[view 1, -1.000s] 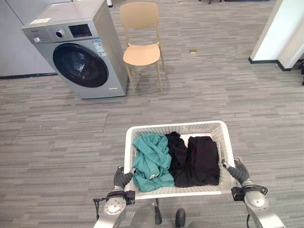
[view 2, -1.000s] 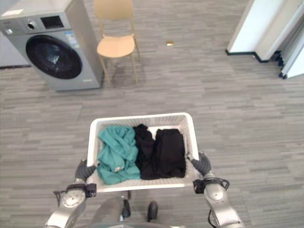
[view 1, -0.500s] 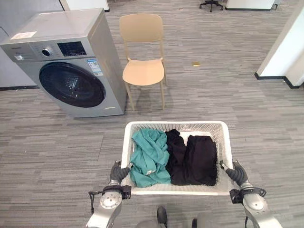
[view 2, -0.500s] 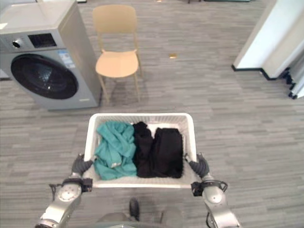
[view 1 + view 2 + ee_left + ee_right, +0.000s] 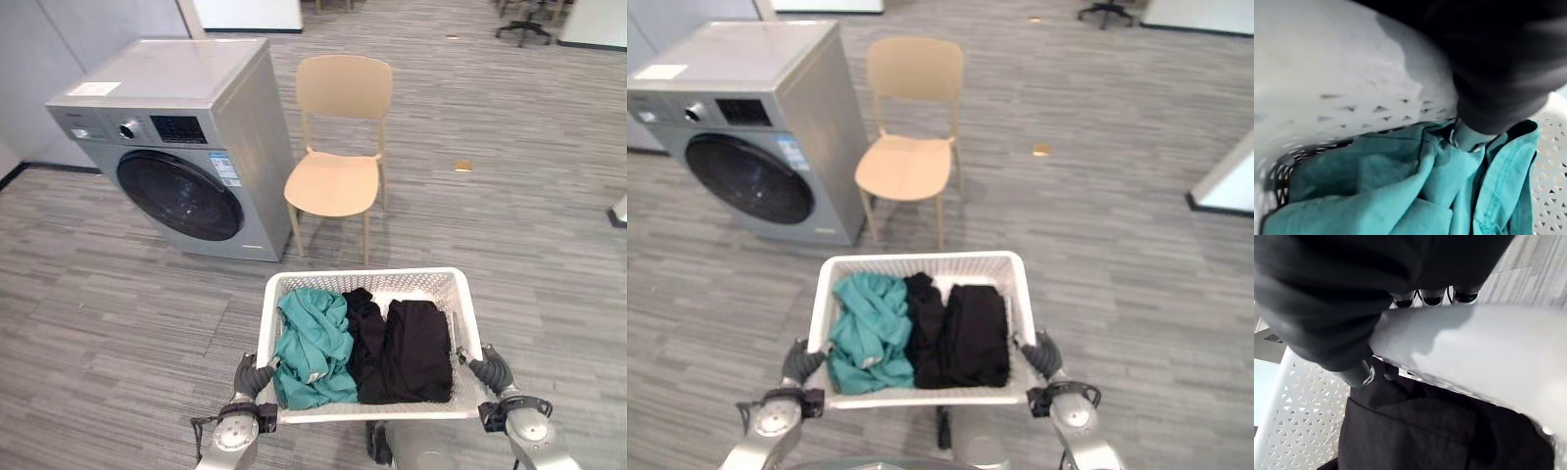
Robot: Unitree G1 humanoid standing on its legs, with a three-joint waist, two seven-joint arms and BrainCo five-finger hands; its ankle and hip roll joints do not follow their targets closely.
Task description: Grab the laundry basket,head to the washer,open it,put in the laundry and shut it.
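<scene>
Both hands — left hand (image 5: 253,375) and right hand (image 5: 492,372) — clasp the rims of the white basket (image 5: 364,282) of clothes (image 5: 313,345); keep it level, steer left toward the washer (image 5: 186,147) — door shut — avoiding the chair (image 5: 338,162).

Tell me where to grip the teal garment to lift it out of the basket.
Pinch the bunched folds on top of the teal garment, reaching straight down. It lies crumpled against the white basket's left wall, black clothes beside it, so the raised creases are easiest to catch.

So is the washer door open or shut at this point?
Shut. The washing machine's round dark door sits flush in its front panel, while both hands carry the white laundry basket of clothes.
</scene>
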